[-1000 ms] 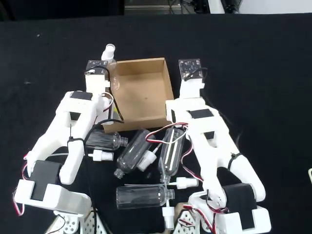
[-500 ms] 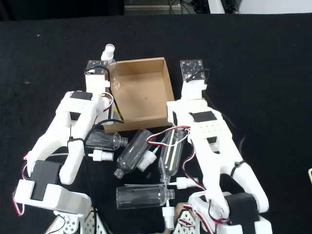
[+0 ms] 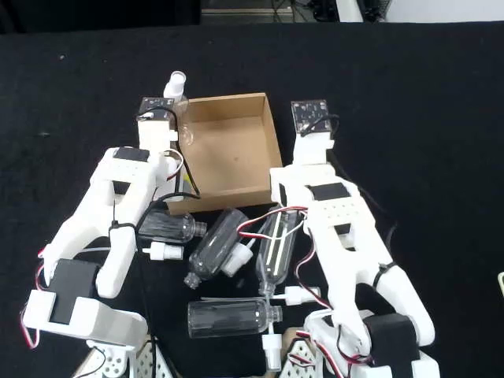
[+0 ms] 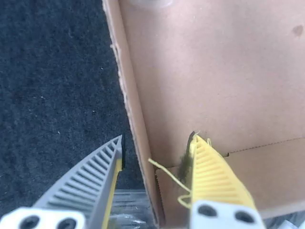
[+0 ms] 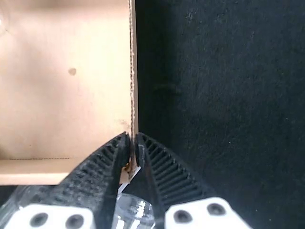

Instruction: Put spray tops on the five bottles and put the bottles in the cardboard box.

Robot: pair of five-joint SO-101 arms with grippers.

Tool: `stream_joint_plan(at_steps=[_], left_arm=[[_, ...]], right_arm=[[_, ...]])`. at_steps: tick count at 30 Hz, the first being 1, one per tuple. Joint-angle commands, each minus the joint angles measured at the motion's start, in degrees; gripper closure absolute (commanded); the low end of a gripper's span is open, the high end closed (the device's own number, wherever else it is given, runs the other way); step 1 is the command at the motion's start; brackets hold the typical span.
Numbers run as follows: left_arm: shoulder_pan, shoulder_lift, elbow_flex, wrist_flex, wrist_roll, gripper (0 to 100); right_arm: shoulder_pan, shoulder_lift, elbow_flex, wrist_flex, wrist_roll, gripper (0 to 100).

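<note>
Right gripper (image 5: 132,139) pinches the right wall of the cardboard box (image 3: 236,157); left gripper (image 4: 157,139), spread, straddles the left wall, open table (image 3: 417,118) beyond.

The left gripper (image 4: 157,138) has one ribbed grey finger edged in yellow and one ribbed yellow finger, with the plain tan cardboard box (image 4: 214,71) wall between them and speckled black cloth (image 4: 52,71) beside the grey one. The right gripper (image 5: 132,139) has ribbed black fingers on white mounts, with tan box floor bearing one small dark spot on one side and black cloth on the other. Nearer the robot than both grippers lie clear bottles (image 3: 228,317) and loose white spray tops (image 3: 163,252).
</note>
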Motion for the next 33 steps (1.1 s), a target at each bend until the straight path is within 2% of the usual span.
stream_joint_plan(at_steps=[1, 20, 23, 27, 33], left_arm=[[0.7, -1.1, -0.7, 0.5, -0.8, 79], [0.6, -1.1, -0.9, 0.5, -0.8, 79], [0.6, -1.1, -2.0, 0.9, -0.8, 79], [0.2, -1.1, -6.6, 5.8, -0.9, 79], [0.6, -1.1, -13.5, 11.4, -0.9, 79]], right_arm=[[1.1, -2.4, 0.4, 0.4, -0.4, 98.8], [1.1, -2.4, -0.7, 0.8, -0.4, 98.2], [1.1, -2.4, -2.2, 0.6, -0.4, 90.3], [1.1, -2.4, -3.8, 0.6, -0.1, 80.1], [1.1, -2.5, -7.2, 0.7, -0.4, 79.8]])
